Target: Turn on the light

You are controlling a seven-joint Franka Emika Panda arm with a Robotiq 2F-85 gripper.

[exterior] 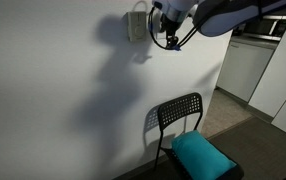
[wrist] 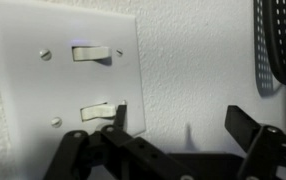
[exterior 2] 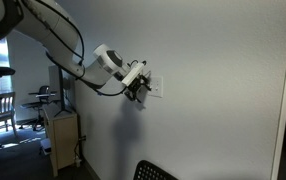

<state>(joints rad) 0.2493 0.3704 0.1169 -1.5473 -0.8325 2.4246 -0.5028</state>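
Note:
The light switch is a white wall plate [wrist: 68, 75] with two small toggles, an upper one [wrist: 91, 54] and a lower one [wrist: 96, 112]. It also shows in both exterior views [exterior: 136, 25] [exterior 2: 156, 87]. My gripper [wrist: 178, 122] is open, its fingers spread wide against the white wall. One fingertip [wrist: 116, 115] sits right beside the lower toggle, at its end; the other fingertip is over bare wall. In the exterior views my gripper [exterior: 169, 37] [exterior 2: 135, 88] is right at the plate. No lamp is in view.
A black chair [exterior: 180, 115] with a teal cushion [exterior: 201, 153] stands against the wall below the switch. Its perforated back shows in the wrist view [wrist: 278, 45]. A wooden cabinet [exterior 2: 63, 135] stands by the wall. White cabinets [exterior: 248, 65] lie beyond the wall corner.

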